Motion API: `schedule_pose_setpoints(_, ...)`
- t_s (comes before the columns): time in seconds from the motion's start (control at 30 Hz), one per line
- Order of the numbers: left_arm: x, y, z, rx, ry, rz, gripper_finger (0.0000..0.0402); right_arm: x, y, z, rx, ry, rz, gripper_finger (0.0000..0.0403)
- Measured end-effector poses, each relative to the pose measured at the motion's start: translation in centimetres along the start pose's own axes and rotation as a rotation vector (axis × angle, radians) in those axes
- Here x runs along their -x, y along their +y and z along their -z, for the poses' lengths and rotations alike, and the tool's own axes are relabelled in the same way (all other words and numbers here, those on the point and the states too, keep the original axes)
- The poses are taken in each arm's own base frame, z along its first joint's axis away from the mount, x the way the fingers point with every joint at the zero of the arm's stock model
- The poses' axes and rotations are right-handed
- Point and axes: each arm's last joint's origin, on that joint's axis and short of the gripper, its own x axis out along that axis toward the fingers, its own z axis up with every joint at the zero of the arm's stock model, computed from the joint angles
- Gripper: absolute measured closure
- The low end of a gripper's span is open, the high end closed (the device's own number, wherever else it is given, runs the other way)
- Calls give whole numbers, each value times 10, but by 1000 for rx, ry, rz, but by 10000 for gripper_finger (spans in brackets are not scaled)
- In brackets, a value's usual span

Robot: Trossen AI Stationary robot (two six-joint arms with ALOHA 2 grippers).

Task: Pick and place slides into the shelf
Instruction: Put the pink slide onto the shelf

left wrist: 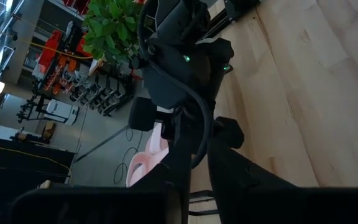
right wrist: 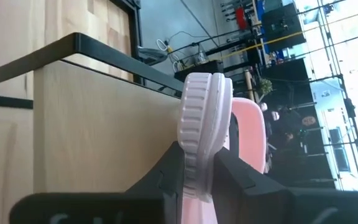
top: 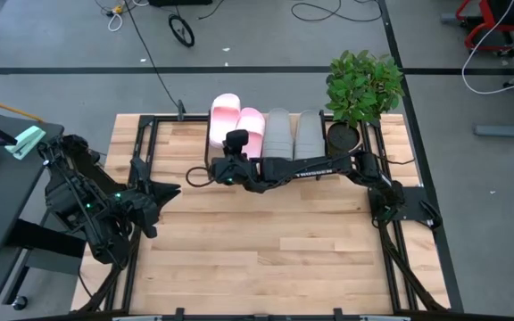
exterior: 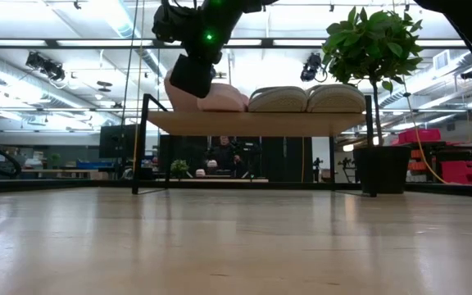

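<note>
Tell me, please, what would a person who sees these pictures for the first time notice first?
The eye goes first to the right gripper, reaching across the table to the shelf at the far edge and shut on a pale pink slide at the row's left end. Next to it lie another pink slide and two grey slides on the shelf board, with a leafy potted plant at the right end. The left arm waits at the table's left edge.

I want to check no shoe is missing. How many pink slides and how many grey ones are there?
Pale pink soft slides: 2, one lying on the light wooden shelf at, one held sole down by the right hand at.
Grey soft slides: 2, at and.
Total: 4.
</note>
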Motion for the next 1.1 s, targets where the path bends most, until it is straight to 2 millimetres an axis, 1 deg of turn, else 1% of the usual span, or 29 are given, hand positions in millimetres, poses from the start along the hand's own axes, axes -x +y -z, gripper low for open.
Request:
schedule_pose_setpoints(0.17,0,0,0,0,0,0,349,0,0,0,-5,-11,-11,348)
schedule_pose_setpoints(0.27,0,0,0,0,0,0,347,0,1,-1,-38,-29,-41,348)
schedule_pose_setpoints(0.47,0,0,0,0,0,0,340,-2,4,6,-53,9,-76,348)
schedule_pose_setpoints(0.77,0,0,0,0,0,1,348,-4,2,8,-20,43,-39,348)
schedule_pose_setpoints(0.93,0,0,0,0,0,1,344,-3,2,8,10,70,3,349)
schedule_pose_setpoints(1.1,0,0,0,1,0,2,340,-3,2,9,16,73,6,349)
